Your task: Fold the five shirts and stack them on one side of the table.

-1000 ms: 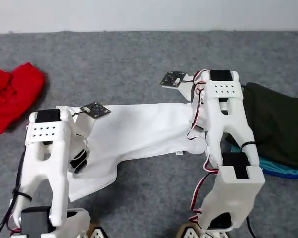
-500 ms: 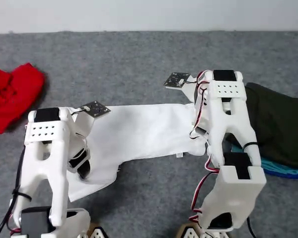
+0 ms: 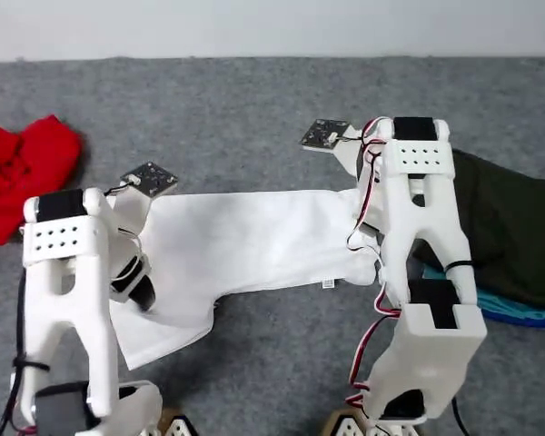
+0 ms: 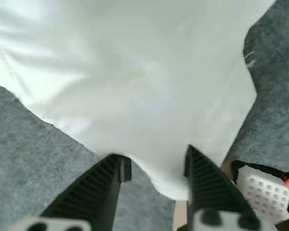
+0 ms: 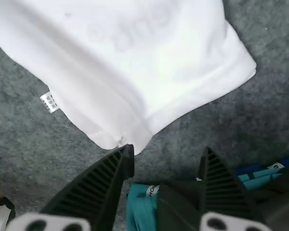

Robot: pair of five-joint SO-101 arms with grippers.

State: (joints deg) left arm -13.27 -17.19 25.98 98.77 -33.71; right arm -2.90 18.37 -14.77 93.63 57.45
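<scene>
Left jaws hang released over one end of the white shirt (image 3: 254, 241), right jaws released over the other.

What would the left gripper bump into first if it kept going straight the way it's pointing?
Most likely the white shirt: the left gripper is open and points right at it, though the gap is hard to judge.

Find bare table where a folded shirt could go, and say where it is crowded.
Bare: the far strip of table between the white shirt and the back wall; the near gap between the left arm and right arm. Crowded: right edge, dark shirt over teal shirt; left edge, red shirt.
</scene>
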